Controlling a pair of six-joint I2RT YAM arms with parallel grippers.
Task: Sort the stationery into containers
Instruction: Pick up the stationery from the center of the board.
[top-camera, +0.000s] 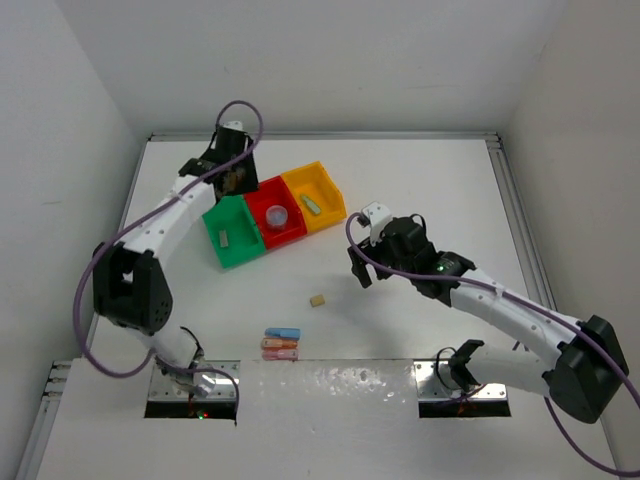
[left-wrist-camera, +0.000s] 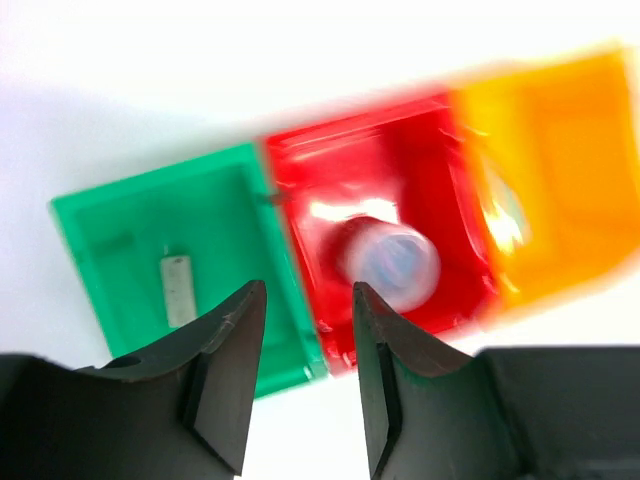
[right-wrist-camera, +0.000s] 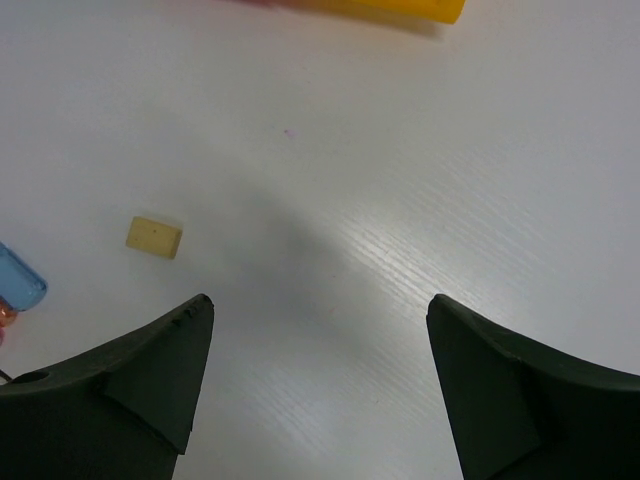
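Three joined containers stand at the back: green (top-camera: 240, 258), red (top-camera: 292, 234), yellow (top-camera: 326, 185). A beige block (left-wrist-camera: 177, 288) lies in the green bin (left-wrist-camera: 125, 225). The lavender roll (left-wrist-camera: 393, 262) sits in the red bin (left-wrist-camera: 330, 190), and a green stick (top-camera: 312, 204) in the yellow one. My left gripper (left-wrist-camera: 308, 295) hovers over the green-red divider, open with nothing between its fingers. A second beige block (right-wrist-camera: 154, 236) lies on the table. My right gripper (right-wrist-camera: 320, 305) is wide open above bare table to that block's right.
Blue (top-camera: 283, 333), orange (top-camera: 280, 343) and pink (top-camera: 281, 353) sticks lie side by side near the front edge. The blue stick's end (right-wrist-camera: 18, 280) shows at the left of the right wrist view. White walls enclose the table on three sides.
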